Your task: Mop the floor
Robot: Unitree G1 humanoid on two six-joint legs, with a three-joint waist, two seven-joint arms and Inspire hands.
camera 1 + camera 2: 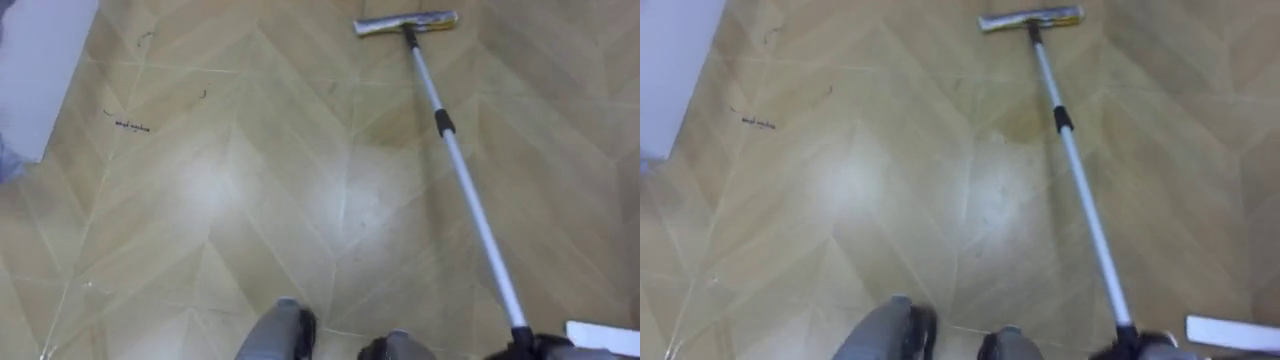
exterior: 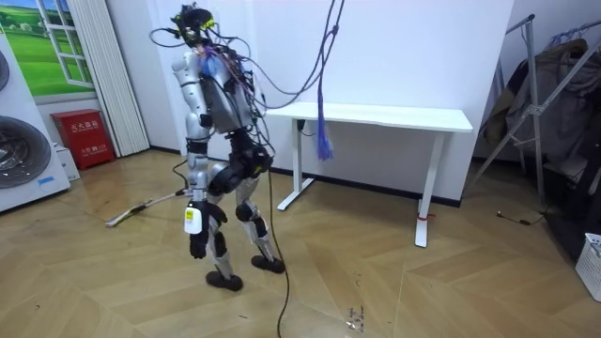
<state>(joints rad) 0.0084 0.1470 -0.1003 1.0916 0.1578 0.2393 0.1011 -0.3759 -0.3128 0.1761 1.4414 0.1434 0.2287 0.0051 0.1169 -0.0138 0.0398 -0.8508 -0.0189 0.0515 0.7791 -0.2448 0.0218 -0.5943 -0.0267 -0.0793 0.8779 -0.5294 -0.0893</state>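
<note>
- The flat mop [image 1: 476,215] slants away from the right hand [image 1: 540,350], which sits at the pole's upper end, low on the right of the eye views. The frame edge cuts that hand off, so I cannot tell how it is closed. Since the pole's end is raised there, I judge that this hand carries it.
- The mop head [image 1: 405,22] lies flat on the herringbone wood floor [image 1: 250,250], well ahead of the right hand and a little to its left (a long reach, probably so the pad can sweep while the robot stands upright).
- A black collar [image 1: 444,123] sits on the pole between that hand and the head, nearer the head. It is likely the lock of a telescopic pole drawn out to standing height.
- The left hand [image 2: 197,246] hangs by the thigh in the room view, apart from the pole. I cannot tell whether it is spread or closed, and the mopping looks one-handed.
- Dark scuff marks [image 1: 130,125] lie far ahead of the left hand and well to the left of the mop head. Reaching them would mean swinging the head leftward.
- A white desk [image 2: 376,117] stands well behind both hands, so the mop has open floor to sweep.
</note>
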